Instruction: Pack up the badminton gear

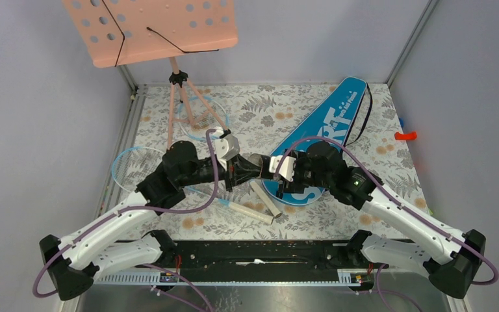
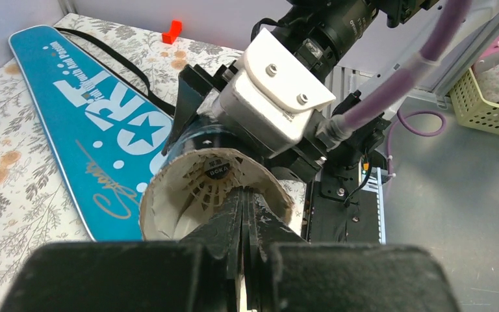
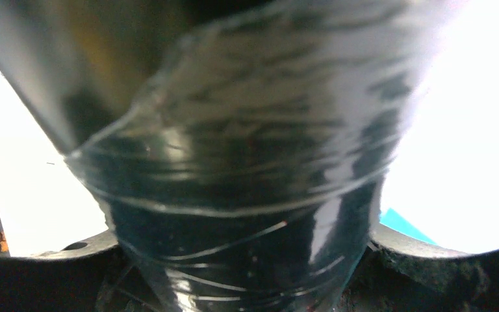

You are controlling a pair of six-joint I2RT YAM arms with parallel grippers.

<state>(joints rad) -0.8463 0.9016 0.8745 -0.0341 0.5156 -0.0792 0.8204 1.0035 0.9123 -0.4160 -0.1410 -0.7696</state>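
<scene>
At the shut left pincer's [image 2: 242,198] tips gaped the tube [image 2: 151,209], shuttlecock [image 2: 217,177] inside; the right pincer [image 3: 247,253] clasped its barrel. Likely light, crushable.

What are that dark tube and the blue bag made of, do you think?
The tube: probably cardboard, since its cut rim and inside look matt beige; the dark outside is glossy, seemingly wrapped in wrinkled clear film. The bag: likely smooth coated fabric or vinyl, with a slight sheen and printed white lettering.

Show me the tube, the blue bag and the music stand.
tube [image 2: 169,209], left wrist view, inner wall at its open mouth.
blue bag [image 1: 335,114], top view, printed middle.
music stand [image 1: 136,45], top view, pink plate.
</scene>
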